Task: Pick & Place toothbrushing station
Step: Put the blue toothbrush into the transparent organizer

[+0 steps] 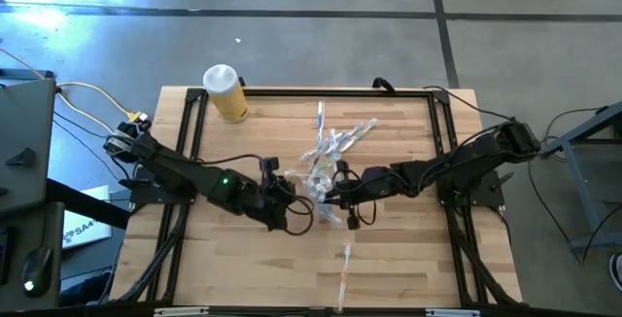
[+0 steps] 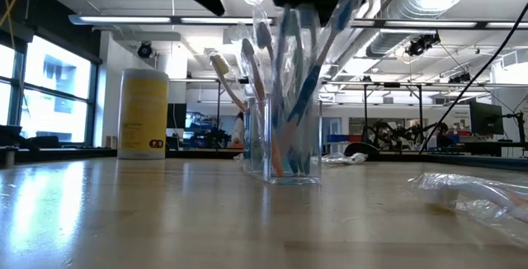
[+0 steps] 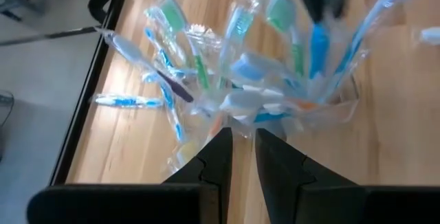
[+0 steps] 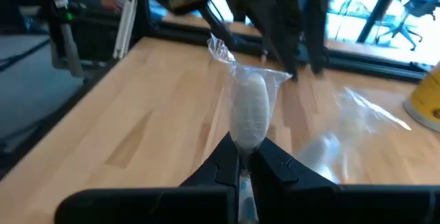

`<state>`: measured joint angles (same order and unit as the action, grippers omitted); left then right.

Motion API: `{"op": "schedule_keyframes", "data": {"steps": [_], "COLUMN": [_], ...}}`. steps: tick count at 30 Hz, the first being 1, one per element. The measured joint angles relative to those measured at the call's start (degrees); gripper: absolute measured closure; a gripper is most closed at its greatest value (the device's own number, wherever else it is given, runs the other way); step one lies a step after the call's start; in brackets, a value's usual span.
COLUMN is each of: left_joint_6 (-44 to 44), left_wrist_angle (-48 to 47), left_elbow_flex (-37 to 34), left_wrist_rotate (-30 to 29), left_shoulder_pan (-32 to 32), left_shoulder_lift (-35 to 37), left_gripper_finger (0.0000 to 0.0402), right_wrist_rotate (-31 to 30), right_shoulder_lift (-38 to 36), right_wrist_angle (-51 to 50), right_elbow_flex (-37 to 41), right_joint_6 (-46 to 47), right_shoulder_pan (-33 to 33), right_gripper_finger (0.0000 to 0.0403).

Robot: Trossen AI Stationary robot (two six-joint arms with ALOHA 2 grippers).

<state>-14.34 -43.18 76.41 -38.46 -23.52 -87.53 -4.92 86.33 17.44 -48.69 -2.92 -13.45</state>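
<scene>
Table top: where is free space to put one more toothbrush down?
Bare wood lies along the table front-left edge, and on the right side behind the right gripper. The centre is crowded: clear cup, loose wrapped toothbrushes, left gripper.

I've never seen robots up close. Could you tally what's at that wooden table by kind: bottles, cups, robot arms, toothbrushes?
yellow bottle: 1
clear cup: 1
robot arms: 2, the left arm and the right arm
toothbrushes: a wrapped bunch in the cup, too overlapped to count
Total: 4 countable things, plus the toothbrushes
</scene>
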Motion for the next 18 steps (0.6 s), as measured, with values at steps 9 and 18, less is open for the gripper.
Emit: {"op": "schedule_keyframes", "data": {"steps": [9,18], "left_joint_6": [-3.01,-4.14], "left_wrist_angle": [1.66,2.9], "left_elbow_flex": [-2.69,-3.1], "left_wrist_rotate": [-0.76,-0.69], "left_shoulder_pan": [0.12,-0.66], "left_shoulder_lift": [0.0,-0.04], "left_gripper_finger": [0.0344,0.0344], "right_wrist_rotate": [0.39,0.43], "right_shoulder_lift": [2.0,1.54], "right_wrist_angle": [1.75,0.73], "right_elbow_flex": [-0.07,0.11], "right_joint_6": [-0.24,-0.24], "right_shoulder_pan": [-0.03,-0.03], "right_gripper_finger": [0.0392,0.0374]}}
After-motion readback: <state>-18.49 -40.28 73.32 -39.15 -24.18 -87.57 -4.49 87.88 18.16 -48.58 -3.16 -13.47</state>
